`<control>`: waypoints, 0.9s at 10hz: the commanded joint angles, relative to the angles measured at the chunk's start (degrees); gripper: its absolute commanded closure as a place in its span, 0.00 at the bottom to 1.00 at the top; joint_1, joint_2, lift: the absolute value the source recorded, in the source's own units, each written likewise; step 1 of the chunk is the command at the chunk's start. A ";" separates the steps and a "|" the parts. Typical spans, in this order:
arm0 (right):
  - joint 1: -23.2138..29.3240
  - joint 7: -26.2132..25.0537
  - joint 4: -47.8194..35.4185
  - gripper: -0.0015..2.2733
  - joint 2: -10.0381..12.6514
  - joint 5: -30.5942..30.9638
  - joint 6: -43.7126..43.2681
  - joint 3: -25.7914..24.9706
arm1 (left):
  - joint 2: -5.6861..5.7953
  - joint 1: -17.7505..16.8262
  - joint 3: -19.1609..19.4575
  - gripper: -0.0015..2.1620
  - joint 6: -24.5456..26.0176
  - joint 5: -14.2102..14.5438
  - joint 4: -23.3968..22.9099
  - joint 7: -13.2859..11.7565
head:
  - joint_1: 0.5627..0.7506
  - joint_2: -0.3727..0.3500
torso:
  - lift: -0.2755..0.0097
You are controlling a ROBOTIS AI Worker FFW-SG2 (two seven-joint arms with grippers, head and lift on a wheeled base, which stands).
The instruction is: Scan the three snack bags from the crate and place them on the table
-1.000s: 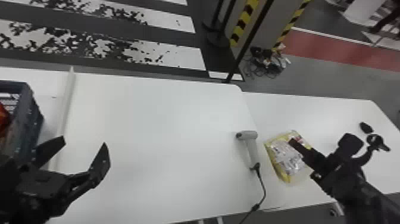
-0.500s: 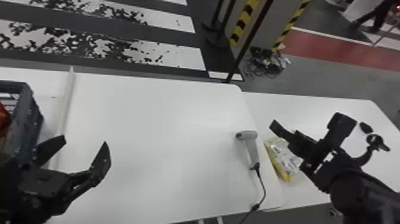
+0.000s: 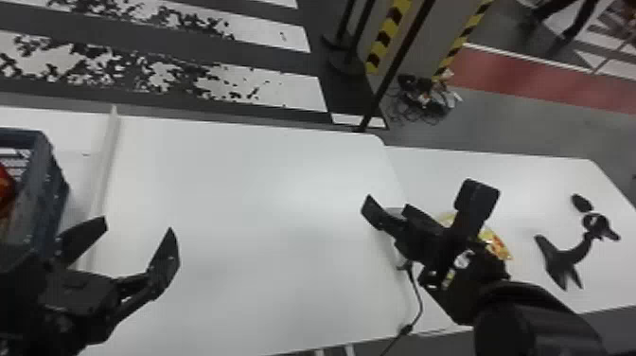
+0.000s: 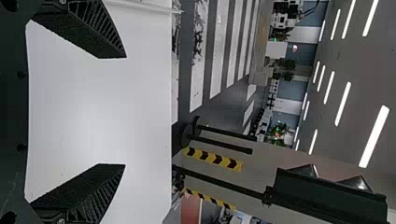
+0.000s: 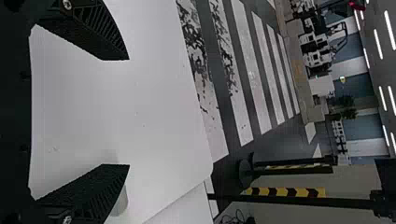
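My left gripper point(image 3: 138, 224) stands open beside the crate point(image 3: 56, 191) at the far left; a red-orange snack bag point(image 3: 5, 185) lies inside the crate. The left gripper point(image 4: 125, 111) has bare white table beyond its fingers in its wrist view. Over the grey scanner point(image 3: 393, 212) hangs my right gripper point(image 3: 390, 207), covering most of it. In the right wrist view the right gripper point(image 5: 129, 112) is open and holds nothing, with the scanner point(image 5: 121, 204) beside one finger. A yellow snack bag point(image 3: 497, 244) lies on the right-hand table, partly hidden under the right arm.
The white table point(image 3: 246, 227) spreads between the grippers. A pale divider strip point(image 3: 107, 156) runs beside the crate. The scanner's cable point(image 3: 416, 293) trails over the front edge. Black items point(image 3: 563, 260) lie on the right-hand table point(image 3: 558, 180).
The right gripper has moved left, from above the yellow snack bag to over the scanner. The left arm has kept still.
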 commanded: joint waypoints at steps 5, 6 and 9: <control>11.77 -1.71 1.96 0.03 2.83 6.89 -29.57 14.02 | -0.17 0.12 -0.55 0.01 0.14 0.00 0.13 0.60 | 0.70 0.18 | 0.75; 13.00 -1.71 3.63 0.04 3.09 7.42 -34.50 15.51 | -0.17 0.29 -0.55 0.01 -0.03 0.09 0.40 0.69 | 0.70 0.18 | 0.75; 13.97 -1.63 6.09 0.04 3.09 8.21 -39.59 16.75 | 0.18 2.05 2.00 0.01 -2.14 2.29 -0.04 0.60 | 0.70 0.23 | 0.75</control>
